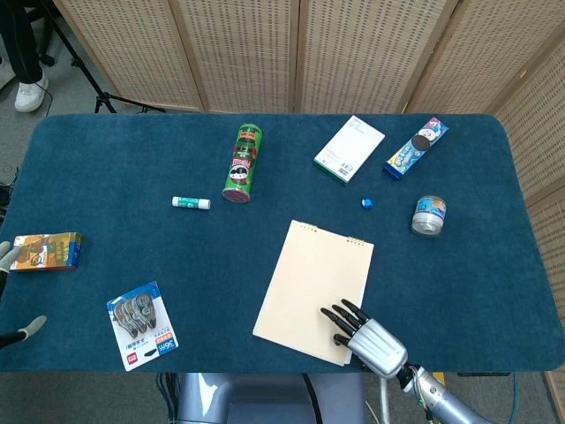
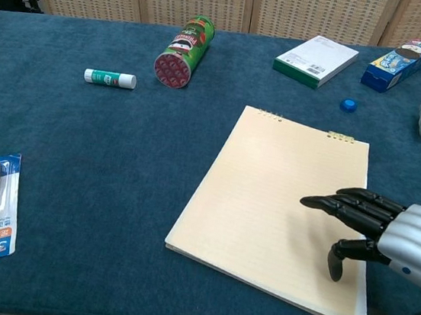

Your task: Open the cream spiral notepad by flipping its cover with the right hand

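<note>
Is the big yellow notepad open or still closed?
Closed. The notepad lies flat with its cover down, and the right hand rests its fingers on top.

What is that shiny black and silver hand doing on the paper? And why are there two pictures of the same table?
That is a robot's right hand, metal with black fingers. Its fingers are stretched over the near corner of a cream notepad, and it holds nothing; I cannot tell whether they touch the paper. The notepad is closed, and the robot's job is to flip its cover open.

There are two pictures because the robot has two cameras. One sits up high, on its head, and looks down on the whole blue table. The other sits on its chest and looks across the table from low down.

Other things on the table: a green snack tube lying on its side, a glue stick, a white box, a blue cookie pack, a tiny blue cap, a small jar, a correction tape pack and a colourful little box.

The left hand hardly shows.
</note>
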